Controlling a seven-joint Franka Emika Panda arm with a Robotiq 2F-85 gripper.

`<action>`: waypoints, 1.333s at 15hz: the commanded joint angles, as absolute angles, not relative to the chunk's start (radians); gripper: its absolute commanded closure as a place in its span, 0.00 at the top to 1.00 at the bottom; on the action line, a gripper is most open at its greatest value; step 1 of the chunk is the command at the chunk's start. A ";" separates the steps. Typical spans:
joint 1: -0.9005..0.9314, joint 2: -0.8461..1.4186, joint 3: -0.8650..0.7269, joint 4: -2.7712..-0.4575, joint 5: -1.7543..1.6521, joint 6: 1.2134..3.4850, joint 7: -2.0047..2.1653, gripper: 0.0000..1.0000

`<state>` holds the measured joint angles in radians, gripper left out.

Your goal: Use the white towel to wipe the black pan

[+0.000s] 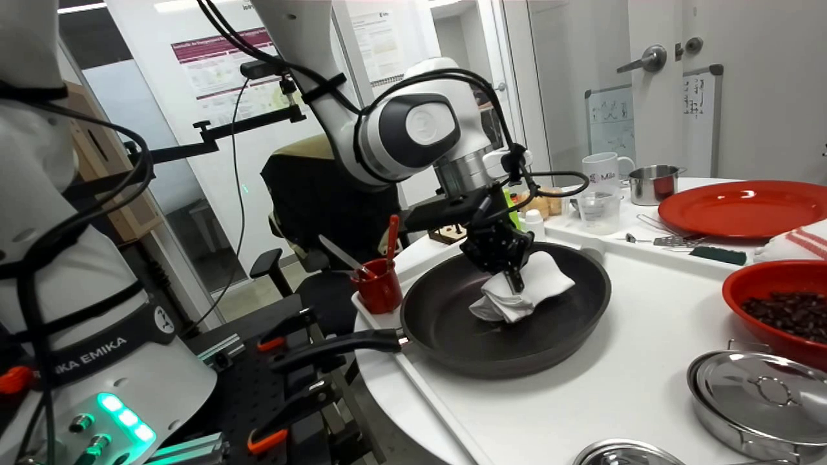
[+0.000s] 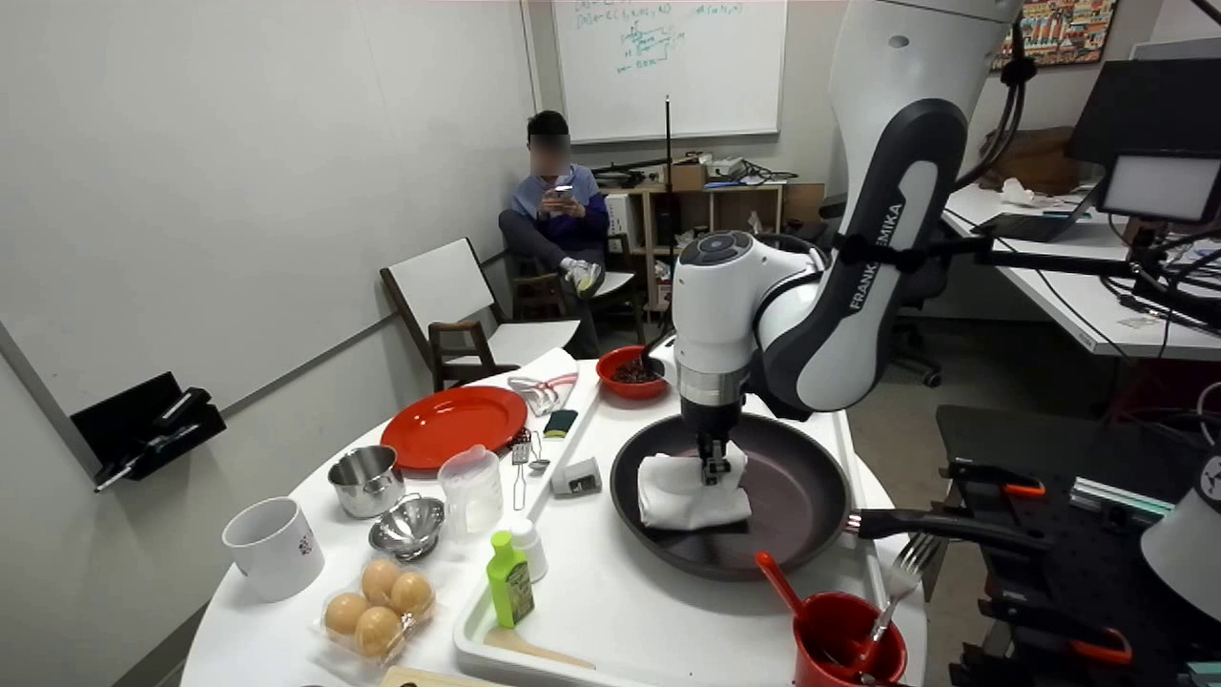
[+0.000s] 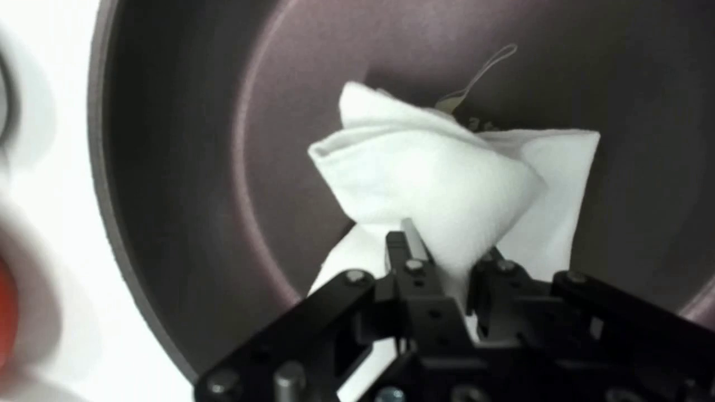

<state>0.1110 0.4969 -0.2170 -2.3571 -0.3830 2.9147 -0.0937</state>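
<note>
Nearest us in the wrist view is the end effector, clamped on the towel: we see a fold of it caught between the fingers, the rest spreading out in creases around them. That towel is inside the pan, over its flat bottom; we cannot tell how much of it touches. We see the pan sitting on a tray on the table, its handle reaching over the tray's rim and past the table's edge.

In both exterior views we find a cup near the pan, with a fork and other cutlery leaning in it. In an exterior view we see a bottle and a shaker upright, just beside each other, near a corner of the tray. Outside the tray, on the table, we have a plate, a mug and some eggs. Apart from the pan we see a bowl of dark beans. Well behind the table, a person is seated.
</note>
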 commanded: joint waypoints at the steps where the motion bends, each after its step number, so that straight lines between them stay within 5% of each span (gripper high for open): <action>1: 0.110 0.549 -0.246 -2.288 -0.381 2.933 -0.053 0.09; 20: 0.075 0.518 -0.322 -2.445 -0.431 3.011 -0.132 0.09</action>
